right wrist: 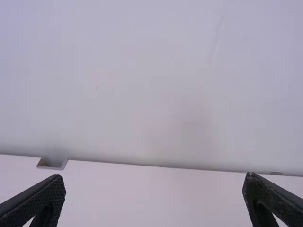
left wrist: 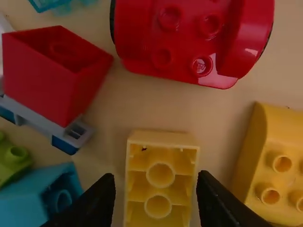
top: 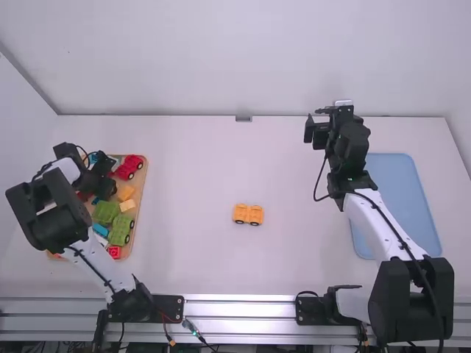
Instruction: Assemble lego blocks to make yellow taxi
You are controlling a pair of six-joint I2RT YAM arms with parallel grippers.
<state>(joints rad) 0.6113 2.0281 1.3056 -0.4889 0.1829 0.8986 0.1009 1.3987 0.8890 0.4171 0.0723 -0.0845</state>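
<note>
Resting on white table (top: 190, 235), orange block car (top: 248, 213), dark wheels (top: 255, 223)

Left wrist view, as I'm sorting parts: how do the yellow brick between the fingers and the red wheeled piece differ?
Pose: the yellow brick turns its hollow underside up; the red wheeled piece has its studs up.
Build: the red wheeled piece has dark wheels at its sides, the yellow brick none.
Shared: both lie on the tan tray.
</note>
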